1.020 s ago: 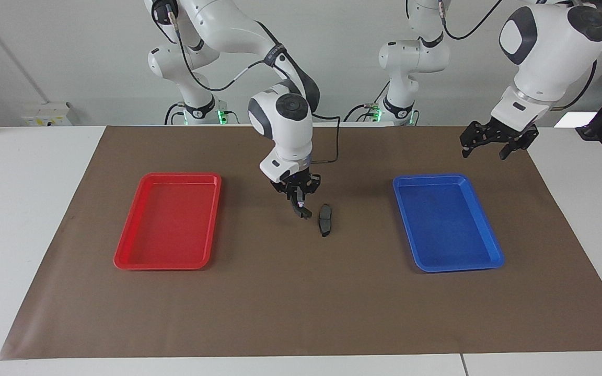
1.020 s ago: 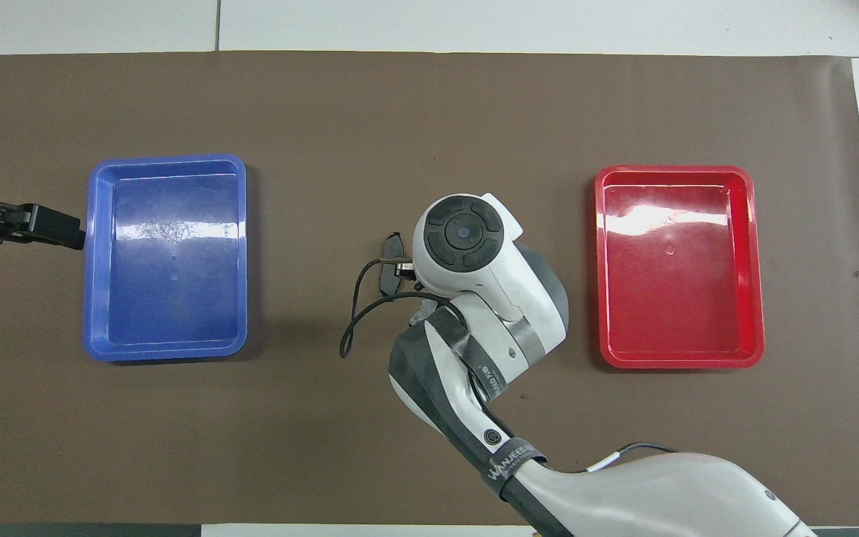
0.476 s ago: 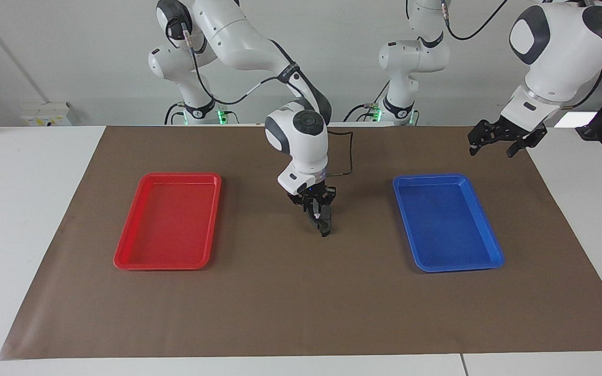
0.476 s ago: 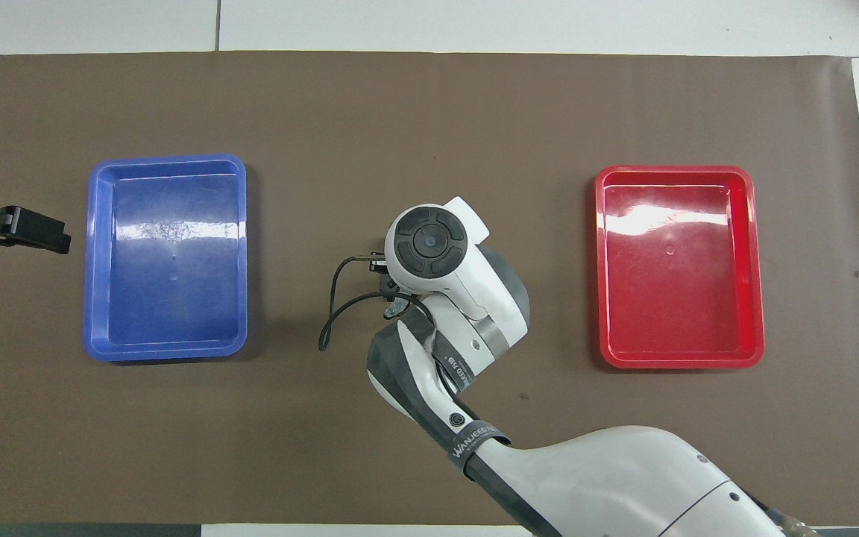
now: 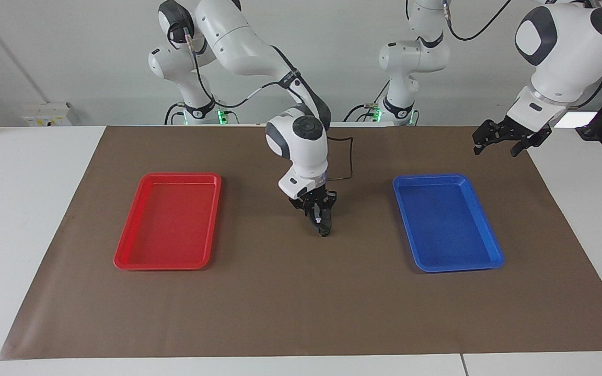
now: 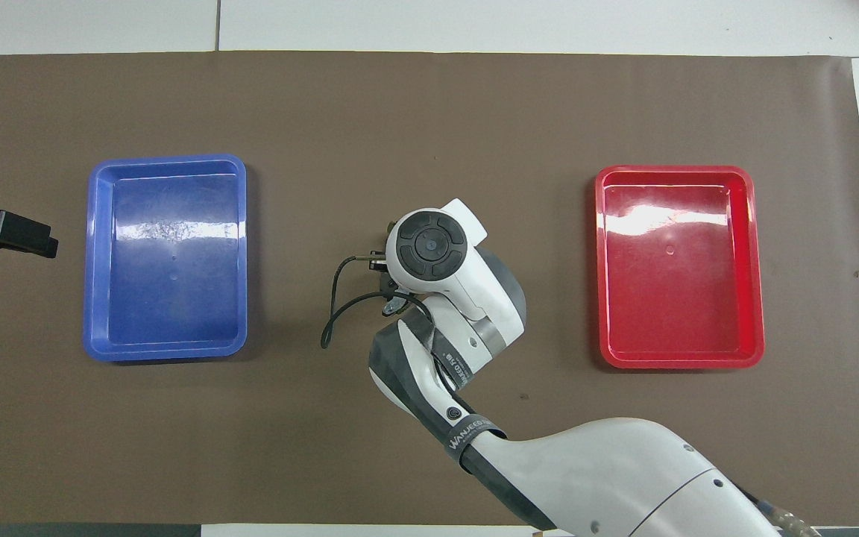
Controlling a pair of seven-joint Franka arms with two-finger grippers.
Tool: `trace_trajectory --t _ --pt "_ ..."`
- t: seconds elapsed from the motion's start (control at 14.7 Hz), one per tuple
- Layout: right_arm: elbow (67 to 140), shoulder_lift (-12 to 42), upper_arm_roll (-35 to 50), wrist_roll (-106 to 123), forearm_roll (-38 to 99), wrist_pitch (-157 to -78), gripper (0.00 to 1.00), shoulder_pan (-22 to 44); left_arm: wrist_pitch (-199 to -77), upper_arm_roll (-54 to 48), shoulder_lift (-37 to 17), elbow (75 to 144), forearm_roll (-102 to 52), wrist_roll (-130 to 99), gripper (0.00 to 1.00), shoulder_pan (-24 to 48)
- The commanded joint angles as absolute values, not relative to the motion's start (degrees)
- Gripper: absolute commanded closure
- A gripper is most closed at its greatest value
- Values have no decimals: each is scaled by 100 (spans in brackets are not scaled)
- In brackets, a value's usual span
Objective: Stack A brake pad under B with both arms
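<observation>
Both pads hidden overhead; facing, right pincer (image 5: 322, 225) low over them, grip unclear; left pincer (image 5: 505, 140) spread, empty.

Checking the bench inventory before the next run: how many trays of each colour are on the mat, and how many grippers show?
Red tray: 1
Blue tray: 1
Grippers: 2, the left gripper over the mat's edge by the blue tray, and the right gripper low between the trays
Total: 4
</observation>
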State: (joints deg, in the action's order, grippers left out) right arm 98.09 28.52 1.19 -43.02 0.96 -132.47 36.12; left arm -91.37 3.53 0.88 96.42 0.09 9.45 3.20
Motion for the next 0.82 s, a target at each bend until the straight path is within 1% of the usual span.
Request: trace_trajectory --t 0.0,0.75 --pt "9923 2795 105 -4386 88 -13377 100 3630 -9044 316 79 9606 0 1107 0 237" --pt "9967 2795 123 -4333 97 -13597 100 3744 -9088 308 79 9615 0 1064 0 246"
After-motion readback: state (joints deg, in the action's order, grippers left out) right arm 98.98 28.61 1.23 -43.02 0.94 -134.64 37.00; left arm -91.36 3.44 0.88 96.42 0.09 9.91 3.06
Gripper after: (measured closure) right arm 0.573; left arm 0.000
